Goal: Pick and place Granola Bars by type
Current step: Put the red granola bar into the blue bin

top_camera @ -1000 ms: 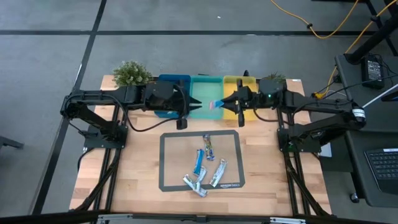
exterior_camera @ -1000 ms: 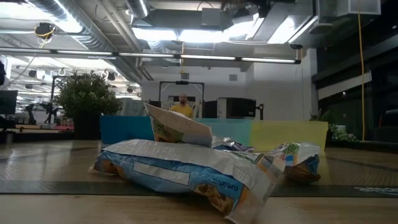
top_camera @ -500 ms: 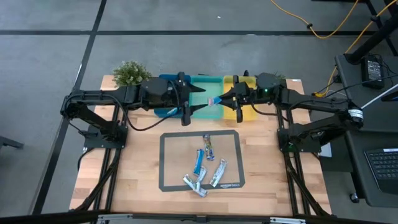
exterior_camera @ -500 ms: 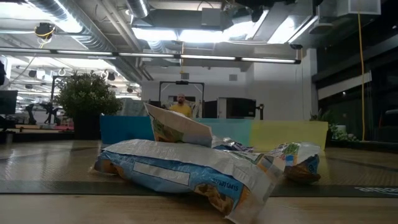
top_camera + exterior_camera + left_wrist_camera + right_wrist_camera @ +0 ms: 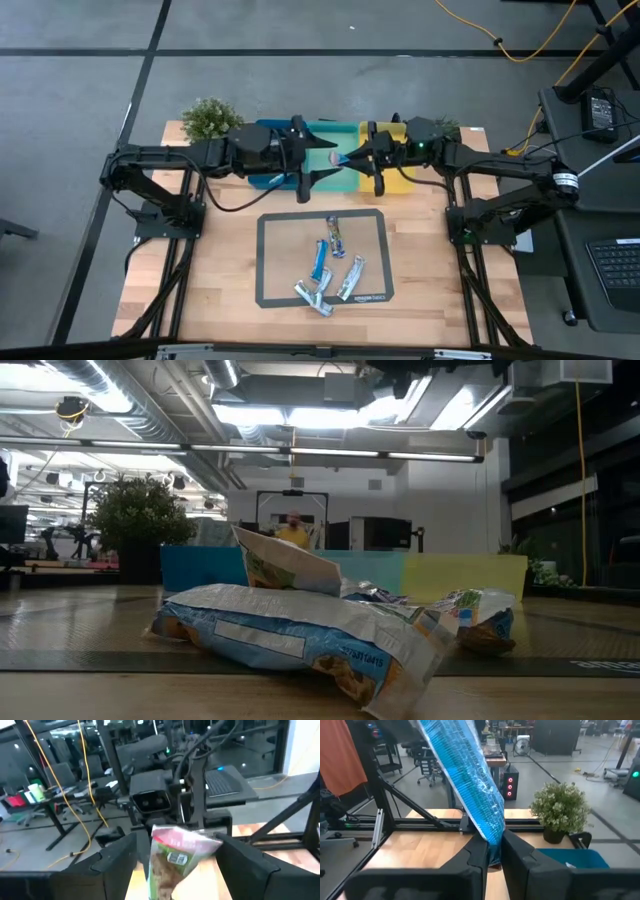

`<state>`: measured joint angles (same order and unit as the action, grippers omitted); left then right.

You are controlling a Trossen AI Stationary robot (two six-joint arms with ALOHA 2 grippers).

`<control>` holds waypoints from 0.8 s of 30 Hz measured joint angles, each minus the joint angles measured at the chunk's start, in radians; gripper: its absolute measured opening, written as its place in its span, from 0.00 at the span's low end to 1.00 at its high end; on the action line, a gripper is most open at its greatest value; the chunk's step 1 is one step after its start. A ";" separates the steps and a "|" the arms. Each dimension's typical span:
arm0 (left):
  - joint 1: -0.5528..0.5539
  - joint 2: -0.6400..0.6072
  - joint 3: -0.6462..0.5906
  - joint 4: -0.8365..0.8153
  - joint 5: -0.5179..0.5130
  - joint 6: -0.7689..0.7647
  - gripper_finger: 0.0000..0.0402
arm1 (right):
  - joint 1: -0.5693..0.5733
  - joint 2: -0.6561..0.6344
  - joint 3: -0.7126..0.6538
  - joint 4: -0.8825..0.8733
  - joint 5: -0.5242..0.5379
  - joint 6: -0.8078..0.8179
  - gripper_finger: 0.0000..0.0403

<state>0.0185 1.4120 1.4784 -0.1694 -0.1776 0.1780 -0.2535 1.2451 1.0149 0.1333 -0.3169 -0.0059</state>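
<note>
Right wrist: bar (image 5: 470,785) between jaws.

Five granola bars (image 5: 330,262) lie on a mat (image 5: 270,260) at the table's middle; behind it three bins (image 5: 330,135) stand side by side.

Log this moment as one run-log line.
left tool: open, over teal bin | right tool: shut on granola bar | remaining bars: on mat

Both pincers (image 5: 340,160) crowding teal bin (image 5: 325,135).
</note>
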 joint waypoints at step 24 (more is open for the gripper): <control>0.001 0.003 0.000 -0.007 -0.005 0.001 0.08 | 0.002 0.004 0.000 0.035 -0.015 0.024 0.13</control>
<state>0.0193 1.4147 1.4780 -0.1766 -0.1821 0.1791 -0.2512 1.2488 1.0149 0.1680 -0.3315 0.0185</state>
